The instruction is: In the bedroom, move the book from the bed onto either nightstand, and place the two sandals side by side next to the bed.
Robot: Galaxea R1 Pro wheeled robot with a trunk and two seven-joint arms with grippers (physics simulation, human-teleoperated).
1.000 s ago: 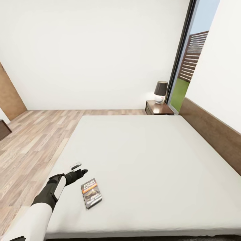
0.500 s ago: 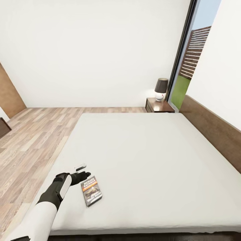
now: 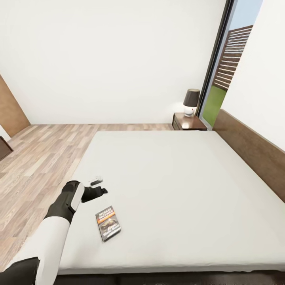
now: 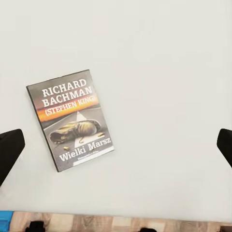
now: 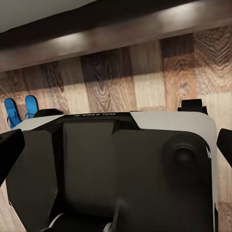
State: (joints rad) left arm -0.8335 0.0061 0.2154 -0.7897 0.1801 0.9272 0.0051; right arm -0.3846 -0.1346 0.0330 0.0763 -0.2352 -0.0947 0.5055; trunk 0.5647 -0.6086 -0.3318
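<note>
The book (image 3: 107, 223), dark with an orange band and white lettering, lies flat on the bed (image 3: 170, 178) near its front left corner. My left gripper (image 3: 103, 190) hovers above the mattress just beyond the book, apart from it. In the left wrist view the book (image 4: 70, 125) sits between the widely spread black fingertips (image 4: 9, 151), with the left gripper (image 4: 116, 147) open and empty. The right gripper (image 5: 116, 145) is open over my own base, and two blue sandals (image 5: 20, 110) lie side by side on the wood floor near the bed frame.
A dark nightstand (image 3: 189, 122) with a dark-shaded lamp (image 3: 191, 101) stands at the bed's far right corner beside the tall window. The brown headboard (image 3: 253, 154) runs along the right. Wood floor (image 3: 35, 158) stretches left of the bed.
My left gripper has lifted and drawn farther from the book, which has stayed put on the mattress. The head view has shifted slightly.
</note>
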